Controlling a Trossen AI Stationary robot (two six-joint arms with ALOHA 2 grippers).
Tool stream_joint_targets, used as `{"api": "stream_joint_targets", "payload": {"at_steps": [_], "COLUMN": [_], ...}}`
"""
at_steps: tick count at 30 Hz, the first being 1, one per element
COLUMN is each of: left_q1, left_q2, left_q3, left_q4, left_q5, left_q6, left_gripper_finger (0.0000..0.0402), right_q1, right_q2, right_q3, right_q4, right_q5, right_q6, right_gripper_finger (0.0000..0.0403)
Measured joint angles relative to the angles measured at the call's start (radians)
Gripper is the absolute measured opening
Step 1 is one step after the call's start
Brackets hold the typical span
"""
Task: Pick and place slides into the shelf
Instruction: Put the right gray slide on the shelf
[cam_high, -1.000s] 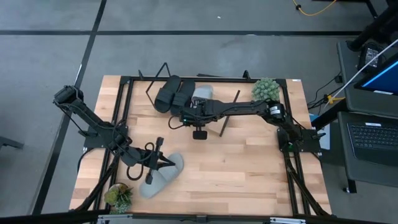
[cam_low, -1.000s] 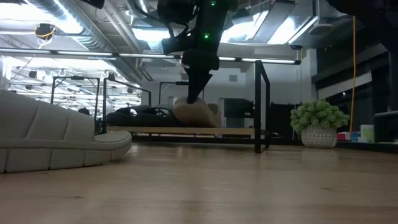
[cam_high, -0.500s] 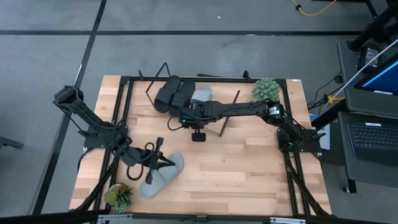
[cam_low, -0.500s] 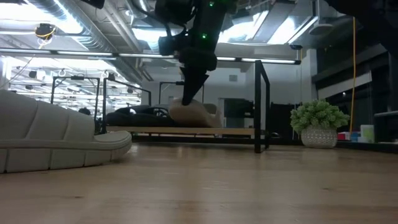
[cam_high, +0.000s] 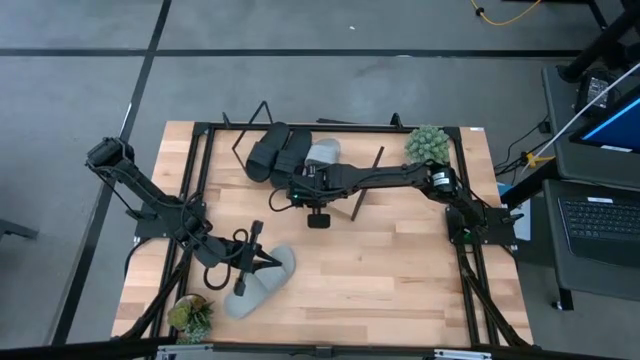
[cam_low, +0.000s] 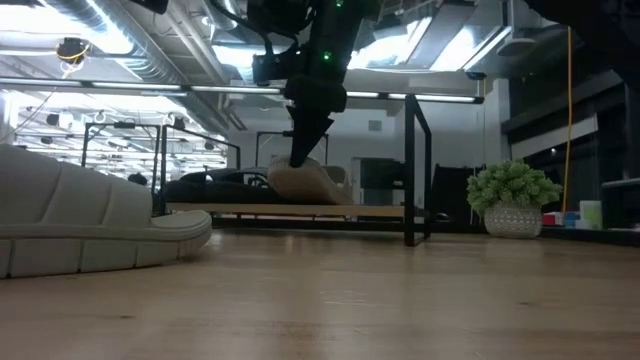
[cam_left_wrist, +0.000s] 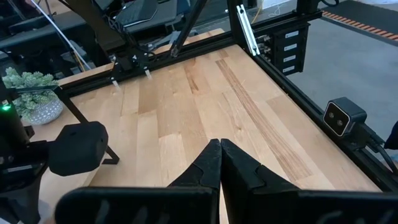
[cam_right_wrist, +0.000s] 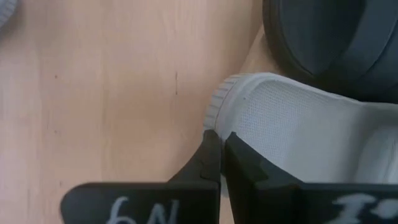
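Observation:
Two black slides (cam_high: 272, 150) and one light grey slide (cam_high: 323, 152) lie soles down on the shelf (cam_high: 352, 152) at the table's far side. My right gripper (cam_high: 300, 186) reaches in from the right and is shut at that grey slide's near end (cam_right_wrist: 292, 130), next to a black slide (cam_right_wrist: 329, 37). The second grey slide (cam_high: 258, 286) lies on the tabletop near the front left and looms large in the low view (cam_low: 90, 225). My left gripper (cam_left_wrist: 219, 148) is shut and hovers well above it, touching nothing that shows. My right gripper's fingers are shut together against the grey slide's rim at its end (cam_right_wrist: 216, 115), with nothing between them. The fingers slant down from above (cam_low: 303, 150). The slide rests on the shelf board (cam_low: 330, 211).
A potted plant (cam_high: 427, 144) stands at the far right corner, another (cam_high: 190, 316) at the near left corner. A black metal frame (cam_high: 195, 180) borders the table. Bare tabletop (cam_high: 380, 260) stretches across the middle and near right.
My right gripper has moved a little toward the table's left edge, staying shut. The grey slide has slid left along the shelf with it, closer to the black slides. The shelf's leg also shows slightly farther left in the low view.

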Motion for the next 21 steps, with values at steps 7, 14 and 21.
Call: {"api": "stream_joint_targets", "payload": {"at_steps": [7, 14, 21], "left_q1": [0.0, 0.0, 0.0], "left_q2": [0.0, 0.0, 0.0], "left_q3": [0.0, 0.0, 0.0], "left_q4": [0.0, 0.0, 0.0], "left_q5": [0.0, 0.0, 0.0], "left_q6": [0.001, 0.006, 0.006], "left_gripper_finger": [0.0, 0.0, 0.0], "right_q1": [-0.002, -0.002, -0.002], "right_q2": [0.0, 0.0, 0.0], "right_q3": [0.0, 0.0, 0.0], "right_q4": [-0.042, -0.043, -0.027], "right_q5": [0.045, 0.047, -0.001], "right_q6": [0.023, 0.022, 0.021], "right_gripper_finger": [0.0007, 0.0007, 0.0007]}}
